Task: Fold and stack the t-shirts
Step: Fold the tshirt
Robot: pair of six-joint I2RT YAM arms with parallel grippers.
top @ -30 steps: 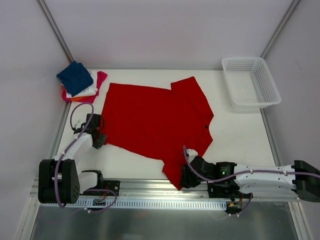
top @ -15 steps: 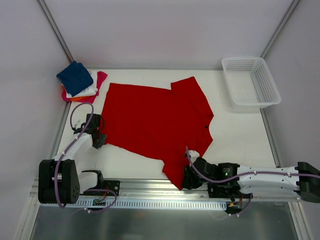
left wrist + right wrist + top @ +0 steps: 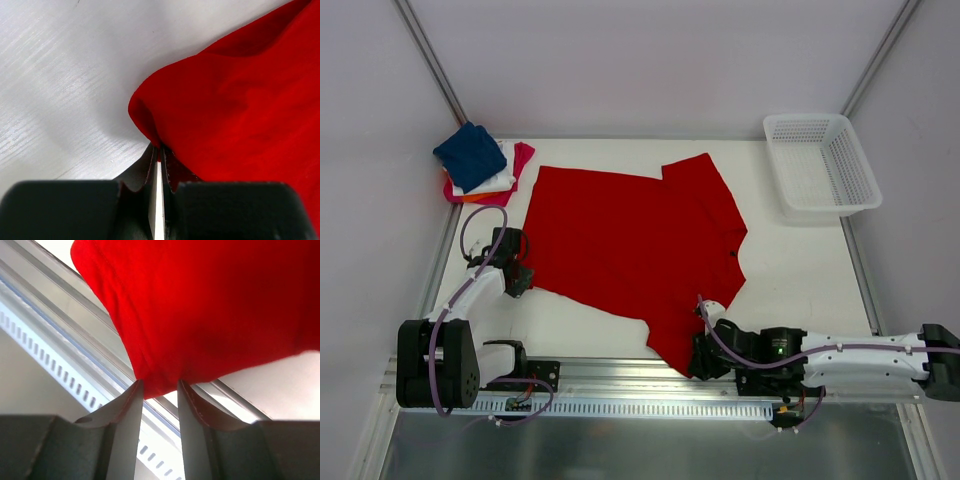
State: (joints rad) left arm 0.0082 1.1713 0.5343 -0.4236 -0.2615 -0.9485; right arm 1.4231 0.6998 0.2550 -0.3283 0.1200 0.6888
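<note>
The red t-shirt [image 3: 630, 240] lies spread flat on the white table. My left gripper [image 3: 517, 277] is shut on its near-left corner; in the left wrist view the cloth [image 3: 240, 110] is pinched between the closed fingers [image 3: 160, 152]. My right gripper [image 3: 703, 352] is at the shirt's near tip by the table's front rail. Its jaws stand a narrow gap apart, not yet closed on the edge of red cloth [image 3: 200, 310] between the fingertips [image 3: 159, 387]. The folded tees are stacked at the far left: navy [image 3: 470, 155] on top, then white [image 3: 503, 178], orange [image 3: 470, 197] and magenta [image 3: 523, 155].
A white mesh basket [image 3: 820, 165] stands at the far right corner. The slotted metal rail [image 3: 620, 385] runs along the front edge, right under my right gripper. Grey walls close in the table on three sides.
My right gripper has moved a little right, and the shirt's near tip has shifted with it. The left arm has not moved.
</note>
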